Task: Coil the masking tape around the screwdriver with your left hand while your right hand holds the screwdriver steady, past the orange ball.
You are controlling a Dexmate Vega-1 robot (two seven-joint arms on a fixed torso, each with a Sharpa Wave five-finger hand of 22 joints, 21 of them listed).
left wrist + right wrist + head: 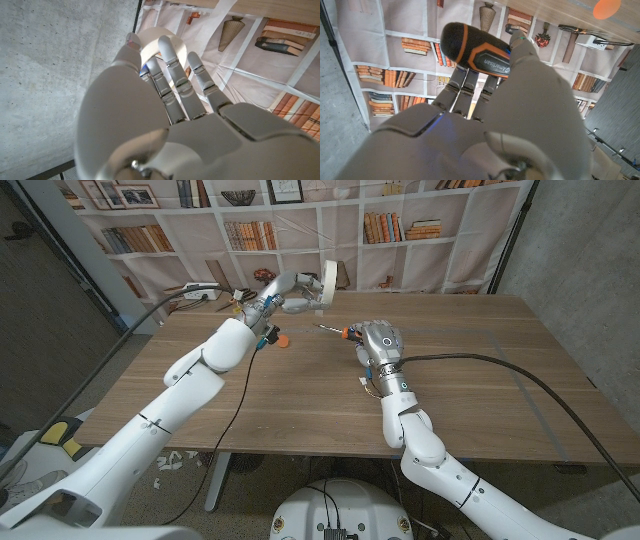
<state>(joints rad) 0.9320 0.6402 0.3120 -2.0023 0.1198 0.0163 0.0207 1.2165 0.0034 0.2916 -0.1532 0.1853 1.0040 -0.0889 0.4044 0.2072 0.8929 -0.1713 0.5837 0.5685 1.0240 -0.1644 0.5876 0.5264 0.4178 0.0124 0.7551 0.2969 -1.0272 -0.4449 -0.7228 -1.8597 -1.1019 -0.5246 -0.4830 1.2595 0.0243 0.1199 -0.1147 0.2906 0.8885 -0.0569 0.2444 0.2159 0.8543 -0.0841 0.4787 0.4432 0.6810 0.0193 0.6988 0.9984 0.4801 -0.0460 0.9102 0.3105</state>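
The screwdriver [341, 332] is grasped in the right hand [378, 340] above the table's far middle, its black-and-orange handle [476, 48] wrapped by the fingers and its thin shaft pointing left. Up and to the left, apart from the shaft tip, the left hand [290, 288] holds the masking tape [328, 284] roll raised near the far edge. The orange ball [282, 340] lies on the wooden table [480, 370] left of the screwdriver, just beside the left forearm. Bare wood spreads to the right and near sides. Cables and small objects [205, 293] clutter the far left corner before a bookshelf backdrop [400, 225].
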